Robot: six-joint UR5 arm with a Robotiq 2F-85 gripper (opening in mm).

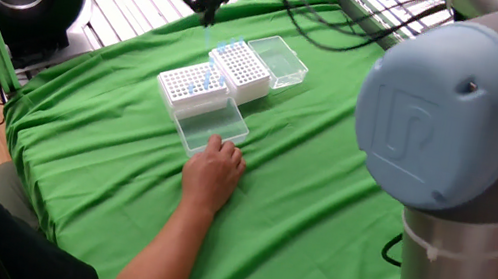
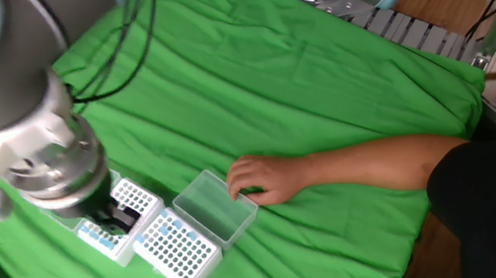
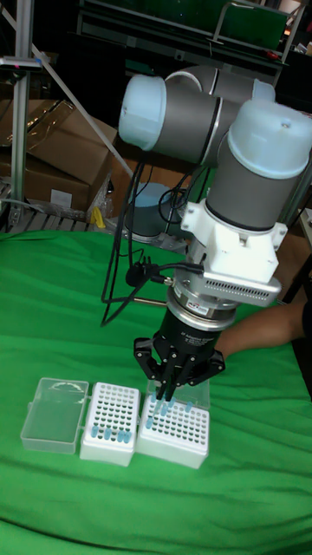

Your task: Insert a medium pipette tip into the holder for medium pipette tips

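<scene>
Tall fixed view: we are seeing a hand [image 1: 213,172] touching the flatter rack's [image 3: 173,431] lid [image 1: 211,125].
Claw [image 3: 171,397] is hanging clenched, contents unclear; holder [image 3: 108,422] is lying below-left.

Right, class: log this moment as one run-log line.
gripper: above tip racks | grip: unclear | person's hand: at clear lid
</scene>
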